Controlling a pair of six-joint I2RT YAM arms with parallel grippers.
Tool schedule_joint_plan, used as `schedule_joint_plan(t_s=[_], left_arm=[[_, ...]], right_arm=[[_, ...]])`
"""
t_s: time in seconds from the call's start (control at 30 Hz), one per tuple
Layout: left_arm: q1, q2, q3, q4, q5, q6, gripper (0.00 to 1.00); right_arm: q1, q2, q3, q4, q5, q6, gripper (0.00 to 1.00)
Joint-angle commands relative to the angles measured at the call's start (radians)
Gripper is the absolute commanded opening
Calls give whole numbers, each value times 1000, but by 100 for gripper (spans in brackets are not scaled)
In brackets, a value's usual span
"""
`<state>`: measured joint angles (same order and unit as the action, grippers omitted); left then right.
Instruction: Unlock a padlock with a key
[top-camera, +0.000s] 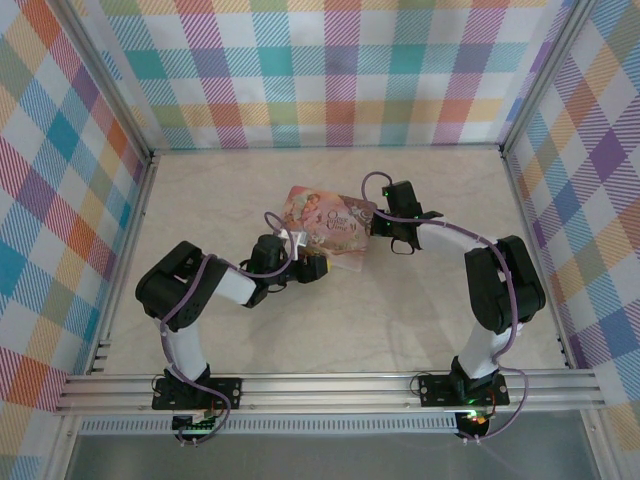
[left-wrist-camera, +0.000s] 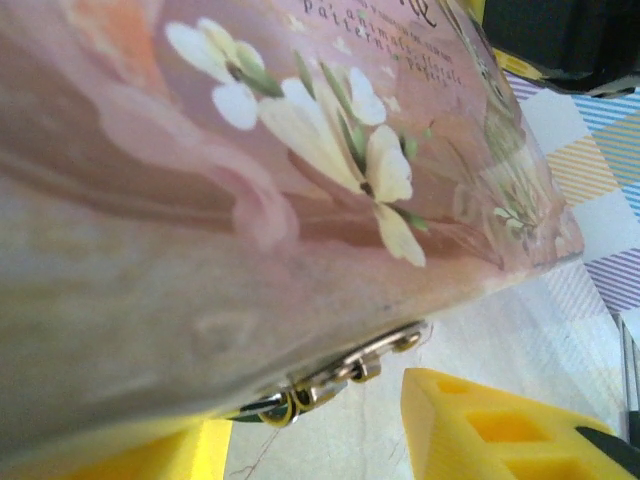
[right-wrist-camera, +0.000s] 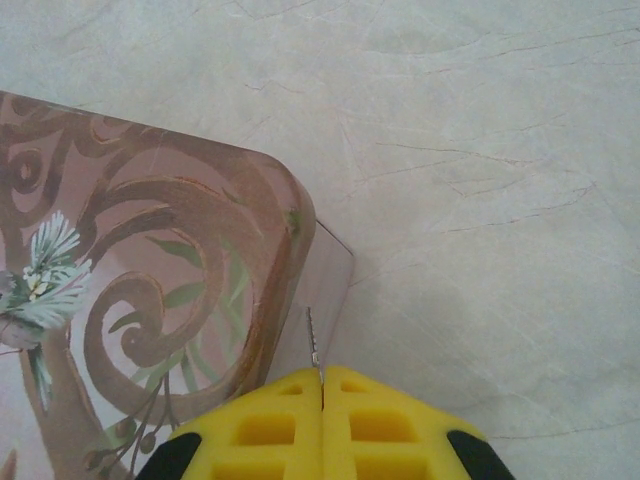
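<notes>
Tin (top-camera: 325, 222) lies between left claw (top-camera: 312, 262) and key (right-wrist-camera: 312, 340) in right claw (right-wrist-camera: 322, 378).

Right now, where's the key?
Right wrist view, bottom centre: the key stands edge-on, pinched between the shut right jaws, just beside the corner of the pink floral box.

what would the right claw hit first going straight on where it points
Likely the corner of the pink floral box, with the key blade pinched in the right claw touching first; depth unclear.
</notes>
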<state>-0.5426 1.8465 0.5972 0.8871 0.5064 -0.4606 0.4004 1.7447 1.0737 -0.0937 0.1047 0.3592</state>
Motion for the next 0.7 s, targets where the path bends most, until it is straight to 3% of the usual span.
schedule_joint_plan(t_s=[0.0,0.33,0.67], left_arm=[[-13,-3,-17,131,26,-8,48],[-2,-77,-84,133,5,-9,42],[1,-85,-84,123,-1,-7,43]], right_arm=[[22,-1,1,13,-36,12,0],[23,-2,-5,17,-31,11,0],[22,0,-3,17,-33,12,0]])
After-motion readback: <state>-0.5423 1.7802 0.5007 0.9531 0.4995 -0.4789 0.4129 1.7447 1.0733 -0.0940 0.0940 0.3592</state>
